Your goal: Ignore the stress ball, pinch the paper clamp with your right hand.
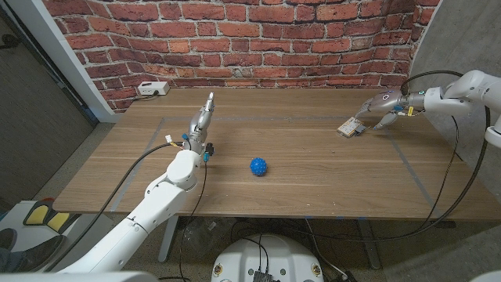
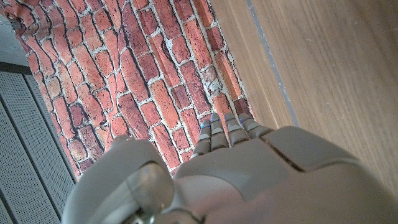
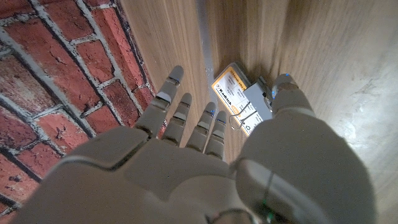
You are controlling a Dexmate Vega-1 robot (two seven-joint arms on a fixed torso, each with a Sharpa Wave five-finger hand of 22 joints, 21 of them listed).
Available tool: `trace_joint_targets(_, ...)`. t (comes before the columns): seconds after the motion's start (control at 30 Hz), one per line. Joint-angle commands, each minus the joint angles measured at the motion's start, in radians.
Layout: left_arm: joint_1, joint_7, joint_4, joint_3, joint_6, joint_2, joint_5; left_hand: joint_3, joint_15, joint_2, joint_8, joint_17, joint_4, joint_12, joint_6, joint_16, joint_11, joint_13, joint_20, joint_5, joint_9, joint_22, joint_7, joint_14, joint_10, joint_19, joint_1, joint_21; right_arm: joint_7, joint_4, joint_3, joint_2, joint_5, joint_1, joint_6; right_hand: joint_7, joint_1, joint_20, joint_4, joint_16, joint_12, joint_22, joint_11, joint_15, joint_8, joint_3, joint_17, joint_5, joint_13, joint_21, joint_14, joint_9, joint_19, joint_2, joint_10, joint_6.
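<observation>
Paper clamp [image 1: 350,128] is the thing to watch, but I will start close to the robot and go outward.

Nearest the robot's side of the table [image 1: 313,192] sits the blue stress ball [image 1: 259,166], all by itself in the middle. No hand is near it, so that part of the job looks fine: the ball is being left alone.

A bit further back on the left, the left hand [image 1: 202,119] is held up above the table with its fingers straight and pointing toward the brick wall [image 1: 258,39]. It holds nothing, and its fingers lie close side by side.

Further away on the right is the paper clamp, clipped onto a small stack of cards [image 3: 231,87] with orange on it. The right hand [image 1: 379,106] has reached it. In the right wrist view the fingers [image 3: 177,109] are spread out and stretched out beside the cards, and the thumb [image 3: 287,93] sits right at the clamp's metal part [image 3: 258,102]. I cannot tell for sure if the thumb is touching it, but the hand is wide, not squeezing anything.

So I think the reaching is done and the pinch is still to come. The thumb and a finger need to close on the clamp's handles.

At the very back, a white box [image 1: 151,88] lies by the wall.
</observation>
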Motion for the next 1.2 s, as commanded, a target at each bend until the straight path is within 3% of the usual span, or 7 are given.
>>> trace_joint_targets(0.03,-0.005,0.002,0.001,0.000,0.012,0.000,-0.008,-0.009,0.001,-0.001,-0.002,0.004,0.000,0.000,0.009,-0.001,-0.001,0.002,0.001,0.000,0.003,0.006,0.002,0.001,0.007,-0.010,0.008,-0.001,-0.011,0.017,-0.035,0.013,0.018,0.006,-0.006,-0.004,0.011,-0.002,-0.002,0.002,0.002,0.005,-0.003,-0.043,0.005,0.006,0.003,0.004,0.001,0.005,0.014,0.003,0.015,0.003,0.010,0.012)
trace_joint_targets(1.2,0.002,0.002,0.009,0.000,0.006,-0.004,-0.025,-0.011,0.001,0.009,-0.004,0.003,0.001,-0.001,0.009,-0.001,-0.003,0.002,0.002,-0.001,0.003,0.006,0.000,0.000,0.007,-0.010,0.013,-0.008,-0.053,-0.007,-0.043,-0.001,0.015,0.000,0.008,-0.020,0.020,-0.010,0.004,0.005,0.002,0.006,-0.006,-0.055,0.017,0.006,0.004,0.009,0.001,0.011,0.062,-0.001,0.041,0.012,0.045,0.072)
